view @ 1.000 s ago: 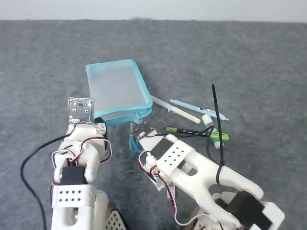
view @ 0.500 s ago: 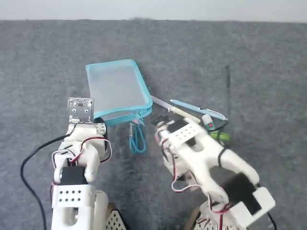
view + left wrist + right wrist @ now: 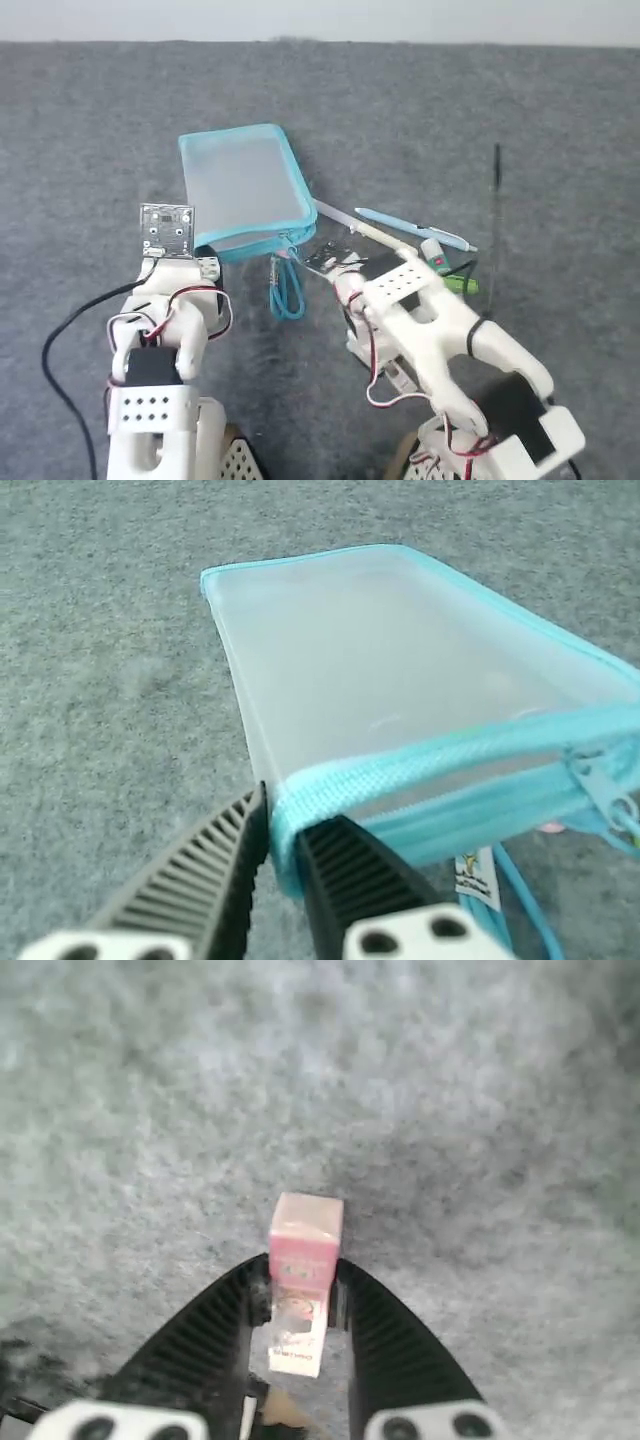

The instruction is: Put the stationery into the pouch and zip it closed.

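The translucent pouch (image 3: 245, 185) with turquoise trim lies flat, its zipper side toward the arms. My left gripper (image 3: 208, 265) is shut on the pouch's near corner, pinching the turquoise edge (image 3: 300, 800) between its jaws (image 3: 285, 850). The zipper pull (image 3: 605, 790) is at the far end of that edge. My right gripper (image 3: 325, 262) sits on the near part of the mat, to the right of the pouch, shut on a small pink eraser (image 3: 306, 1225) still down on the grey mat. A white pen (image 3: 365, 230), a blue pen (image 3: 415, 228) and a green marker (image 3: 460, 285) lie to the right, the marker partly under the right arm.
The pouch's blue strap loop (image 3: 287, 285) lies on the mat between the two arms. A small white tube (image 3: 433, 250) rests among the pens. A black cable (image 3: 495, 200) rises from the right arm. Grey mat (image 3: 520, 120) stretches open behind and to the right.
The right arm swung rightward off the strap loop, then came down on the near part of the mat, to the right of the pouch, covering most of the green marker. The left arm and pouch have not moved.
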